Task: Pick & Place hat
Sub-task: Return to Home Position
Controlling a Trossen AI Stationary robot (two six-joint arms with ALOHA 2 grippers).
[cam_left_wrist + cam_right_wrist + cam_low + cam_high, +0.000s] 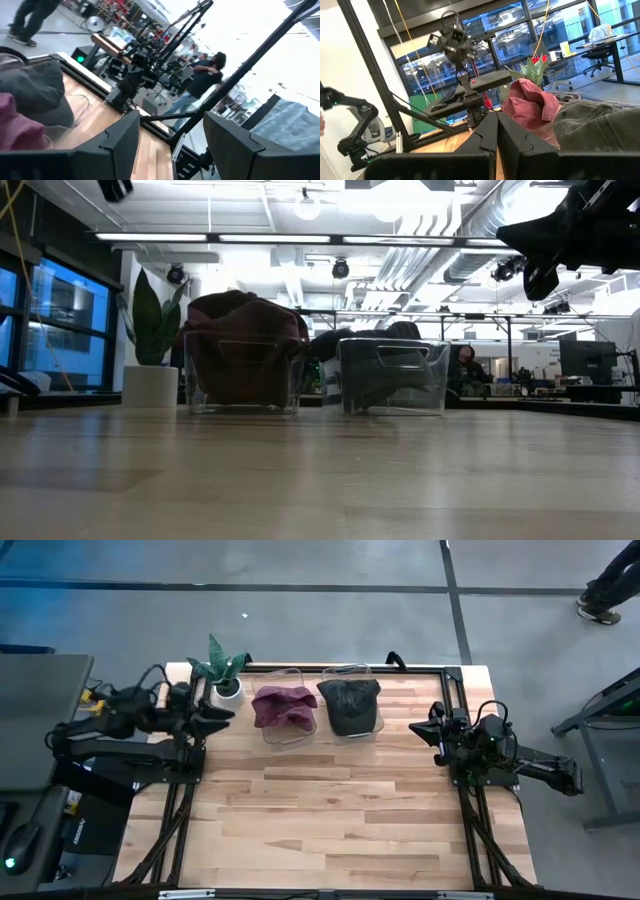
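**Surface.** A light plank table (330, 810) carries all its objects along the far edge. The left transparent bin (285, 738) holds a dark red cap (283, 706), heaped above its rim. Just beside it, apart by a narrow gap, the right transparent bin (377, 718) holds a dark grey cap (349, 702). A potted plant (225, 680) in a white pot stands near the far left corner, close to the left bin. From the bins to the near edge the planks show as bare wood.

**Arms.** The left gripper (222, 717) hangs at the table's left side, near the plant and pointing towards the left bin. Its wrist view shows the jaws partly open with nothing between them. The right gripper (418, 727) sits at the right edge, well apart from the right bin. Its fingers (487, 135) are pressed together and hold nothing.

**Edges and room.** Black frame rails (480, 830) run down both side edges beneath the arms. Around the table lies a grey floor (300, 620) crossed by dark lines. A person's shoe (600, 608) shows at the far right. The low view shows large windows, ceiling lights and desks behind the bins.
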